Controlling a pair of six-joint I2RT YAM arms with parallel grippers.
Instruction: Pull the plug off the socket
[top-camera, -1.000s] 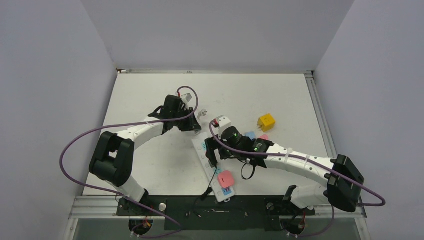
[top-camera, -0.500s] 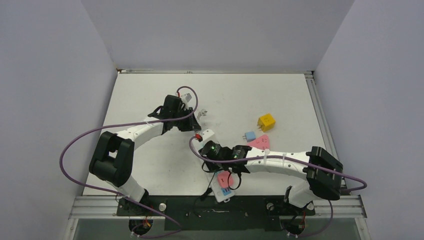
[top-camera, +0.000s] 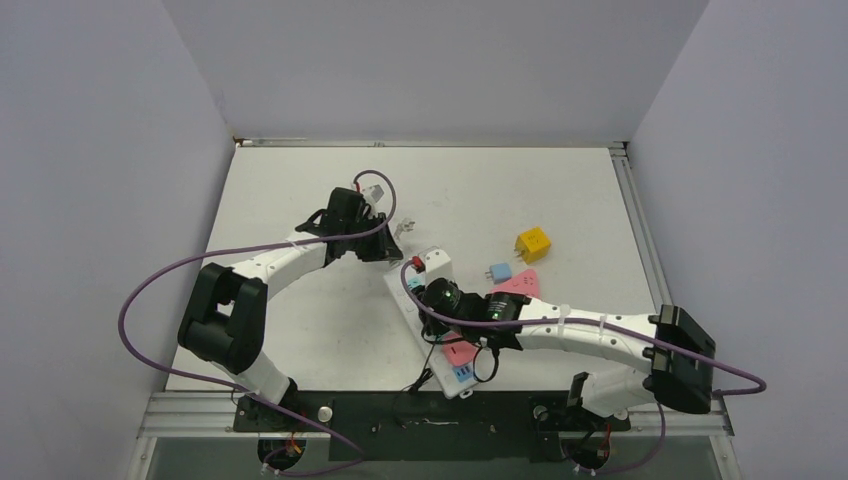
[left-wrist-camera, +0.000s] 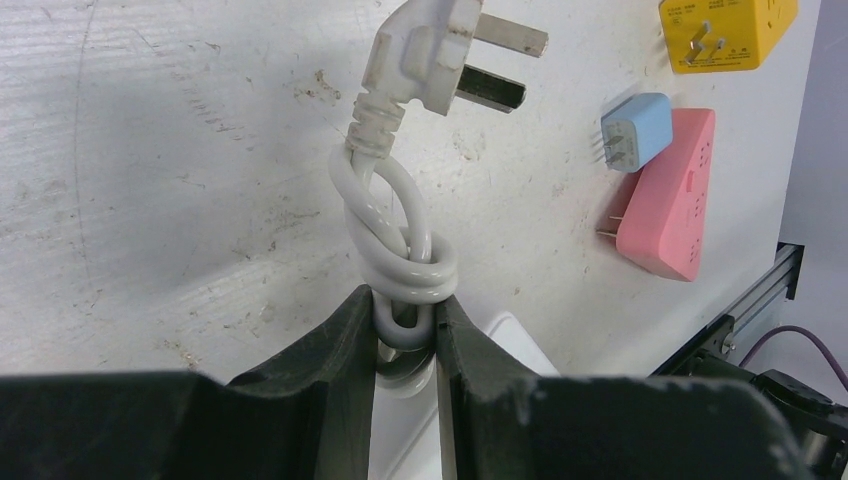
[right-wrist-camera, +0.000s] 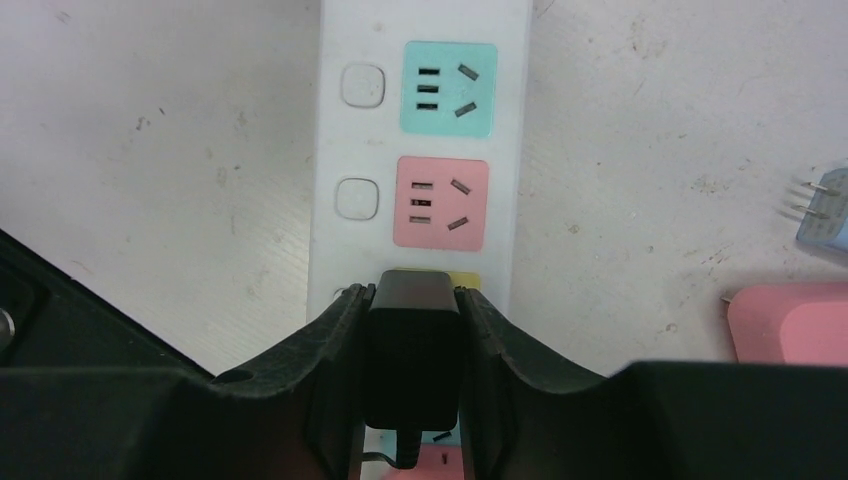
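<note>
The socket (right-wrist-camera: 420, 150) is a long white power strip with teal and pink outlet faces showing. It lies slanted near the table's front (top-camera: 407, 298). A black plug (right-wrist-camera: 414, 340) sits in the strip over a yellow face. My right gripper (right-wrist-camera: 414, 300) is shut on the plug, a finger tight against each side. In the top view that gripper (top-camera: 448, 330) hides the plug. My left gripper (left-wrist-camera: 405, 310) is shut on the strip's knotted white cord (left-wrist-camera: 395, 230), just beyond the strip's far end (top-camera: 388, 252). The cord's own white plug (left-wrist-camera: 440, 50) sticks out from the knot, off the table.
A yellow cube adapter (top-camera: 533, 244), a small blue adapter (top-camera: 500, 272) and a pink adapter (top-camera: 518, 285) lie right of the strip. Another pink piece (top-camera: 460, 352) sits on the strip's near end. A thin black cable (top-camera: 425, 375) trails toward the front rail.
The right gripper, open over the strip a second ago, has shifted along it toward the near end and shut on the black plug. The left arm has held still on the cord.
</note>
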